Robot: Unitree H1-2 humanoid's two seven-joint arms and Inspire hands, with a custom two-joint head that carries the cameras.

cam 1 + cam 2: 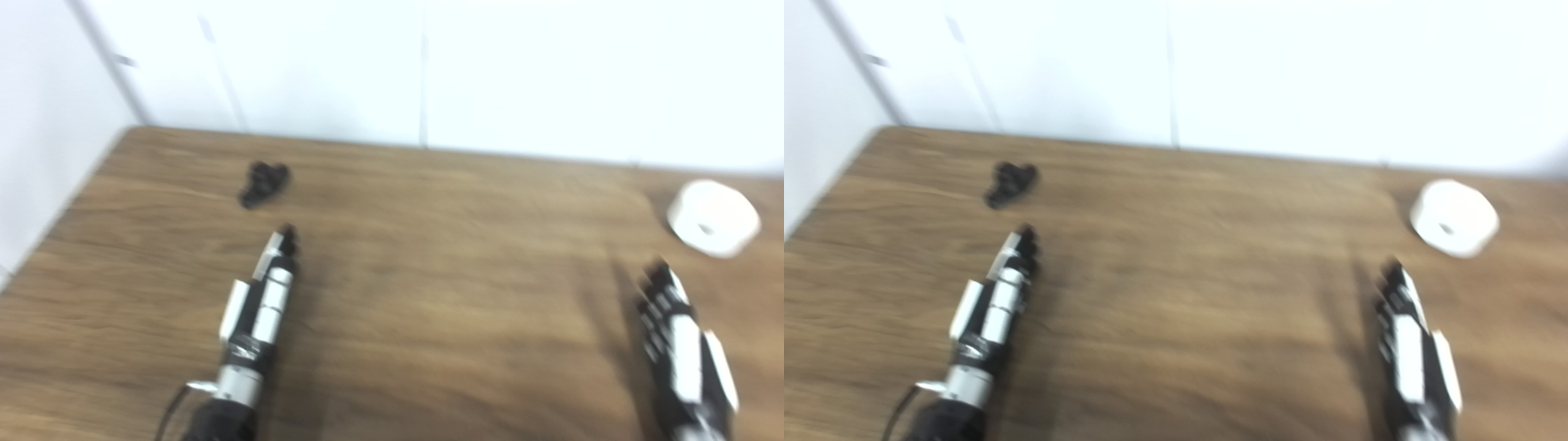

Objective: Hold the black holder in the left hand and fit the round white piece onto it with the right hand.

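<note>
Both head views are smeared by motion blur, so the black holder [263, 182] reads only as a small dark lump on the wooden table [429, 257] with no shape to make out, and the round white piece [713, 217] has soft, doubled edges around its centre hole. The left hand [263, 294] and right hand [680, 343] are seen edge-on and blurred, so the spread of their fingers cannot be judged. Both forearms are cut off by the bottom edge.
</note>
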